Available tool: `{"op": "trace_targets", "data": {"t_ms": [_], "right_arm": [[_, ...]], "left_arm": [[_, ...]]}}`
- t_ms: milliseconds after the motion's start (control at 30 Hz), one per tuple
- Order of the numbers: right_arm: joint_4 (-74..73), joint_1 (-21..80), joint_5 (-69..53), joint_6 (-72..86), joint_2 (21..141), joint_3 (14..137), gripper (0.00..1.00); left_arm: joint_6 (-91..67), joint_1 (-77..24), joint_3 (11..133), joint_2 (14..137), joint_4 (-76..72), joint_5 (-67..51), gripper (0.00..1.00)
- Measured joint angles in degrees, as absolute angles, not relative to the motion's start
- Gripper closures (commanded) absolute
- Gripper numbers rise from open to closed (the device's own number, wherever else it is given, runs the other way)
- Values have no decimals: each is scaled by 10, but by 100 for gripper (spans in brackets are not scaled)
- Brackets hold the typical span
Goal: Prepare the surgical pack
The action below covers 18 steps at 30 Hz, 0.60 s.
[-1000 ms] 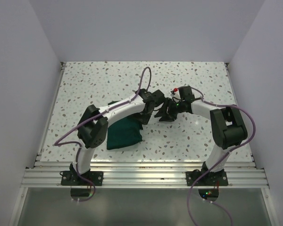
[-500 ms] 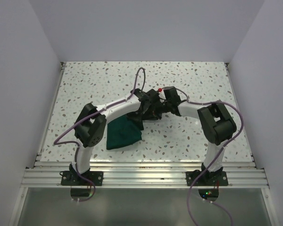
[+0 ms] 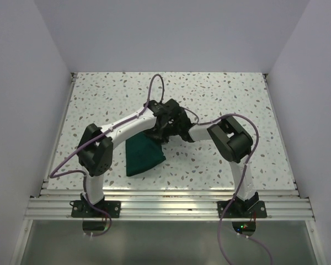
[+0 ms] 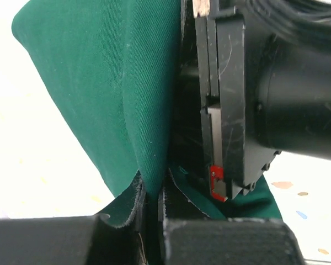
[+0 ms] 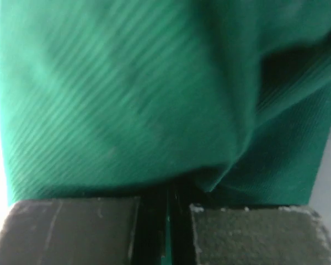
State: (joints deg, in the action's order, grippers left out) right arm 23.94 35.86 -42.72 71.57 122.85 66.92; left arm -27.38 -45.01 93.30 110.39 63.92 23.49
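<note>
the green drape (image 3: 143, 157) lies as a folded bundle on the speckled desk (image 3: 226, 94), left of centre and partly under the left arm's forearm. both arms meet at its far right corner. in the left wrist view the left pincer (image 4: 150, 218) is pressed together on a raised fold of the cloth, which rises out of the jaws as a tall green ridge. the right pincer (image 5: 167, 221) is also pressed together, with a sliver of green caught in the seam between its pads and cloth filling the frame above it. the two pincers sit just beside each other, nearly touching, on the same lifted edge.

the relation that matters: the rest of the drape trails away from both grips toward the near left, its long axis running from the pinched corner back toward the left arm's base. the left arm lies over the bundle, while the right reaches across from its own side. judging by this, spreading the edge means drawing the grips apart. no instrument tray shows.
</note>
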Motion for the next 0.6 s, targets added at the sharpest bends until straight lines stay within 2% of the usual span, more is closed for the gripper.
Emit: {"op": "trace_targets", "data": {"t_ms": [233,300,367,400,500,600], "right_arm": [[192,340,-400,668,1206,664,100],[146,317,-394,634,1185,660,96],[106,290,-389,603,1164,659,88],[87,275,-387,584,1154,659,84],[30,237,-385,538,1134,664,71],[-19,219,-387,504,1131,680,60]], "left_arm": [[-264,-449,915,1096,616,224,100],[-263,-451,904,1090,605,219,100],[-260,-453,894,1083,595,212,100],[-259,-453,891,1080,592,209,96],[-254,-454,888,1079,588,196,59],[-249,-454,882,1075,574,166,48]]}}
